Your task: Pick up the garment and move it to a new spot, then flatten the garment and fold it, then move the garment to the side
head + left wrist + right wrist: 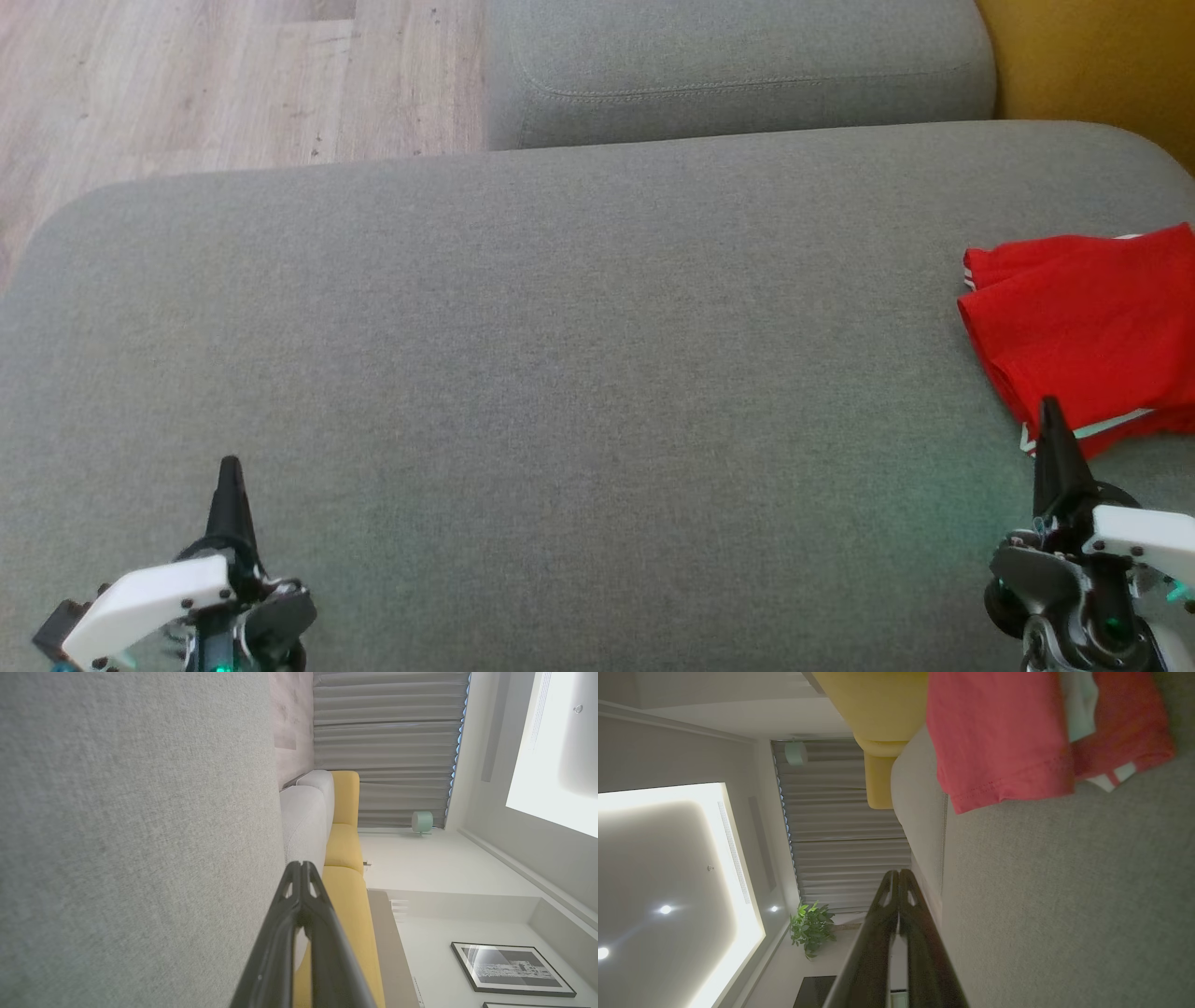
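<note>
Red garment (1083,327) lies folded at the frame's right edge on the grey sofa cushion (560,373), seemingly set aside as done. Right end effector (1050,408), just below it, and left end effector (230,464), lower left, are pinched shut, empty.

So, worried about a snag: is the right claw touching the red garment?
Apart. Right wrist view: the right claw ends short of the garment, grey cushion between.
</note>
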Controlling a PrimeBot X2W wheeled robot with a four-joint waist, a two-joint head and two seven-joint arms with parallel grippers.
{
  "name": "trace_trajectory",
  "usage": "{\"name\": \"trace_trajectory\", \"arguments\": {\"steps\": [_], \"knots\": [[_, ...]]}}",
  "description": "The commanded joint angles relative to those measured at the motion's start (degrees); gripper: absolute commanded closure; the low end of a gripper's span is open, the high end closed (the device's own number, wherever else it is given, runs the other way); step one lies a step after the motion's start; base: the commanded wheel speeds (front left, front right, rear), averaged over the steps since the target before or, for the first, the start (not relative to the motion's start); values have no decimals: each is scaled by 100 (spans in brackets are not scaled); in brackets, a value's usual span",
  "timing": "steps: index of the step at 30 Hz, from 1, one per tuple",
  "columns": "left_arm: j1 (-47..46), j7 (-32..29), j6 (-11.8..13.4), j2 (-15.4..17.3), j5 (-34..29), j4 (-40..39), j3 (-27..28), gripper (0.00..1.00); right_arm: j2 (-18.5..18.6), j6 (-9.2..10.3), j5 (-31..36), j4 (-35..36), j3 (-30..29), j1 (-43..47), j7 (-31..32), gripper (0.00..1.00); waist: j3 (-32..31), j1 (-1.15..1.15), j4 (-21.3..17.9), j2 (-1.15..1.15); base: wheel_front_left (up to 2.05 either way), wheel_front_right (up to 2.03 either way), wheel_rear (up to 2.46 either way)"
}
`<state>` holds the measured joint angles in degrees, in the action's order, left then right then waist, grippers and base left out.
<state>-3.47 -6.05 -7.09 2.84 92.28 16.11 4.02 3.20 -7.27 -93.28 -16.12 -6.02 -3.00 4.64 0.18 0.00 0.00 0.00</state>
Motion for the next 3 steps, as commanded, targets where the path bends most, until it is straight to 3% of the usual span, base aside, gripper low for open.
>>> {"name": "trace_trajectory", "arguments": {"steps": [1,3], "knots": [[-270,-26,-40,24,7,-206,228,100,76,-22,-13,218,99,-305,64,100,0,0,0,0,0,0,0],[-270,-26,-40,23,6,-206,229,100,74,-22,-10,218,95,-305,67,100,0,0,0,0,0,0,0]]}}
